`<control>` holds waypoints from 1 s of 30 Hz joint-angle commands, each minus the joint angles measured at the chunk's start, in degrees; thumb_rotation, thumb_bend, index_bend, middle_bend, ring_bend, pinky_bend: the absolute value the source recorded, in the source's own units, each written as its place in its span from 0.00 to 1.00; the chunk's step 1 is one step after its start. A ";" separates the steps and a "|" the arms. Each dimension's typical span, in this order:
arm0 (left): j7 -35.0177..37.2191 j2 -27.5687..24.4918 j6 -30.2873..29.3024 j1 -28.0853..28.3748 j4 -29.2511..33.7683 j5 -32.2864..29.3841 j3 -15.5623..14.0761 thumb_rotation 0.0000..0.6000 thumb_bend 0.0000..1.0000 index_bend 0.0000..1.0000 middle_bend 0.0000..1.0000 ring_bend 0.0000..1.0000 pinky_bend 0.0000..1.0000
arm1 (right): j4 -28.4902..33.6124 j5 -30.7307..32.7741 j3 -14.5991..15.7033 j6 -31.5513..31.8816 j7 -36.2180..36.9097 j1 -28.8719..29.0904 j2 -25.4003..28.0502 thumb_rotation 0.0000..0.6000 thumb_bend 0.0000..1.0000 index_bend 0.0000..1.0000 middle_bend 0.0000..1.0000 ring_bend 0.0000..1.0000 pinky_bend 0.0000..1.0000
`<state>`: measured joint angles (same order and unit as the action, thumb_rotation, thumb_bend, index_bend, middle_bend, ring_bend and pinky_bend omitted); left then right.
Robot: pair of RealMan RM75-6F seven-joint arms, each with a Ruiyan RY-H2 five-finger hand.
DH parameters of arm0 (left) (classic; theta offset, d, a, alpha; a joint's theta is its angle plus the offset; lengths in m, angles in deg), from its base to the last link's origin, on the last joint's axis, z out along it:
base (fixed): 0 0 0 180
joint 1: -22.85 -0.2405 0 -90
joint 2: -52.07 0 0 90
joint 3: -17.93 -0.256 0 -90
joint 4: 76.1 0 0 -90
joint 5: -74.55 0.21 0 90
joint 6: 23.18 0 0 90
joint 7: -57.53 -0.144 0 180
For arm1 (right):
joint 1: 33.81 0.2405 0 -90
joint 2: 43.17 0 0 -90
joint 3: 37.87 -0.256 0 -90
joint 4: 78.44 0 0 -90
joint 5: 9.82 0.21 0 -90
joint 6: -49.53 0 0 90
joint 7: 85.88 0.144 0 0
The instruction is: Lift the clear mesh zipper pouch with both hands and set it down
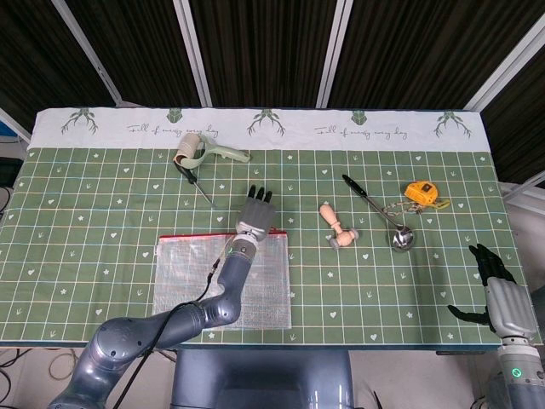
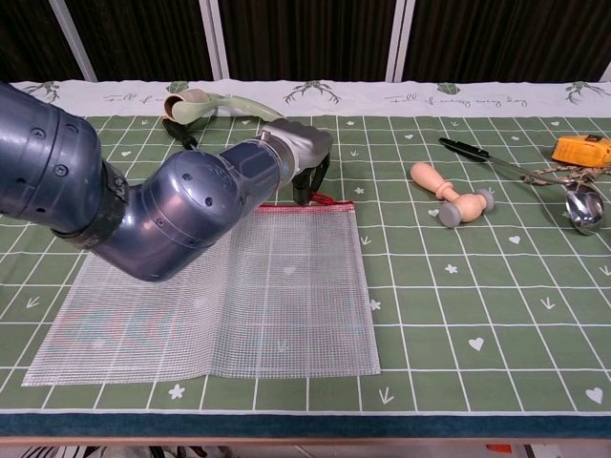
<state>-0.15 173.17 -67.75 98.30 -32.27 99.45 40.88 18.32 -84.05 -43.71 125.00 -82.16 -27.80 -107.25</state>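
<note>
The clear mesh zipper pouch (image 1: pixel 192 281) lies flat on the green cloth near the front edge, its red zipper along the far side (image 2: pixel 277 286). My left hand (image 1: pixel 255 215) is at the pouch's far right corner, palm down, fingers stretched away from me. In the chest view the left hand (image 2: pixel 304 157) has its fingertips (image 2: pixel 307 191) closing on the zipper's right end. The forearm covers the pouch's far left part. My right hand (image 1: pixel 498 294) is off the table's front right corner, fingers apart and empty, far from the pouch.
A pale green-handled tool (image 1: pixel 204 152) and a screwdriver (image 1: pixel 194 181) lie behind the left hand. To the right are a wooden stamp (image 1: pixel 337 228), a metal ladle (image 1: pixel 379 213) and a yellow tape measure (image 1: pixel 421 194).
</note>
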 commanded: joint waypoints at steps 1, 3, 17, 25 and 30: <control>0.67 -0.61 -0.58 0.15 1.06 0.69 0.49 1.00 0.44 0.57 0.11 0.00 0.00 | 0.07 -0.05 0.01 0.01 0.06 -0.01 0.05 1.00 0.18 0.00 0.00 0.00 0.18; 1.28 -1.37 -1.18 0.35 2.44 1.41 0.99 1.00 0.44 0.57 0.11 0.00 0.00 | 0.19 -0.08 0.06 -0.08 0.11 0.00 0.15 1.00 0.18 0.00 0.00 0.00 0.18; 2.25 -10.11 -6.25 1.59 18.55 4.66 4.44 1.00 0.44 0.58 0.12 0.00 0.00 | 2.45 0.69 -0.11 -1.54 0.14 0.58 1.40 1.00 0.18 0.00 0.00 0.00 0.18; 0.87 -15.68 -8.30 3.18 27.23 3.56 6.46 1.00 0.44 0.59 0.12 0.00 0.00 | 7.31 -0.44 -2.32 -1.51 2.21 2.31 2.07 1.00 0.24 0.03 0.01 0.00 0.19; 0.94 -17.77 -9.14 4.09 30.89 2.75 7.06 1.00 0.44 0.59 0.12 0.00 0.00 | 13.08 4.11 -5.20 -4.50 2.22 4.94 2.71 1.00 0.24 0.18 0.05 0.00 0.21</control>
<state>0.79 156.09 -76.50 101.96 -2.25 102.55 47.62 28.83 -82.40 -47.33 122.15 -79.89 -24.35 -104.94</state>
